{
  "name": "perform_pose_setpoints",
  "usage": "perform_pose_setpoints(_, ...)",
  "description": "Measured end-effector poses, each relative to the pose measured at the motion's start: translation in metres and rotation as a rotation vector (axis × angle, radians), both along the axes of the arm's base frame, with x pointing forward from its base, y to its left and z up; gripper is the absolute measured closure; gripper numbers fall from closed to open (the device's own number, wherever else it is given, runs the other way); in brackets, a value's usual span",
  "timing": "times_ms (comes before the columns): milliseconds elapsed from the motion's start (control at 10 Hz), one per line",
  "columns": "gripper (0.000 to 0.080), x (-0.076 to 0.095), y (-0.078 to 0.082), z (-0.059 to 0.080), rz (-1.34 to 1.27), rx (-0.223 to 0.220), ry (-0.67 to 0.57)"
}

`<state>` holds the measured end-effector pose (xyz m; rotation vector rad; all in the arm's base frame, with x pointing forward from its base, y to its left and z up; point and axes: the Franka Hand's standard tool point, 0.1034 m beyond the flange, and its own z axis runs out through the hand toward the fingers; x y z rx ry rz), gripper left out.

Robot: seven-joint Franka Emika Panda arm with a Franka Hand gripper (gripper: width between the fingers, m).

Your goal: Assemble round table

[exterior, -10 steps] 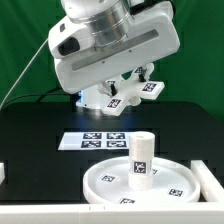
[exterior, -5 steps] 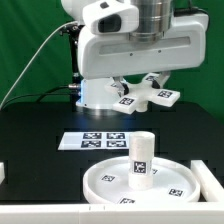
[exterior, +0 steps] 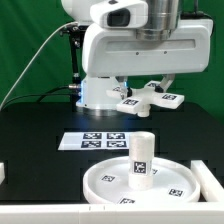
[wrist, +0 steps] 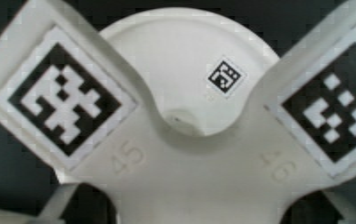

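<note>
One black tabletop [exterior: 40, 130], green backdrop [exterior: 30, 50], marker board [exterior: 103, 141] flat, white leg [exterior: 141, 158] upright on round disc [exterior: 98, 180], gripper [exterior: 146, 87] clamped on tagged cross-shaped foot [exterior: 152, 98].

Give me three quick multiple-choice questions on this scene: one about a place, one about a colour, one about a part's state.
1. Where does the short leg stand?
A) on the round disc
B) on the marker board
C) on the bare table top

2. What colour is the table top?
A) black
B) red
C) yellow

3. The cross-shaped foot is:
A) lying on the table top
B) held in the air by the gripper
C) fitted on the short leg

Answers:
1 A, the short leg stands upright inside the disc's rim.
2 A, the surface is black.
3 B, the foot hangs clear above the table top.
</note>
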<state>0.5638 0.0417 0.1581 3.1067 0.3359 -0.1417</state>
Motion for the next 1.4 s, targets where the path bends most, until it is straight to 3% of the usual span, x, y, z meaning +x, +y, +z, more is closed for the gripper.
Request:
perform_pose_setpoints(100,0.0357,0.007,-0.002,0.004,0.002,0.011,-0.099)
perform_pose_setpoints(200,0.0357,0.001,-0.003,0.001,-0.001,0.015,-0.140)
perform_pose_setpoints(400,0.0357,-0.001,-0.003,-0.002,0.001,0.012,-0.118)
perform_pose_setpoints(700,0.0357,-0.010,-0.002,-0.019,0.004,-0.037,-0.052)
perform_pose_setpoints(1200,0.0357,0.002,-0.002,-0.030,0.017,-0.054,-0.049)
perform_pose_setpoints(1400,0.0357,0.001,-0.001,-0.042,0.020,-0.056,-0.055)
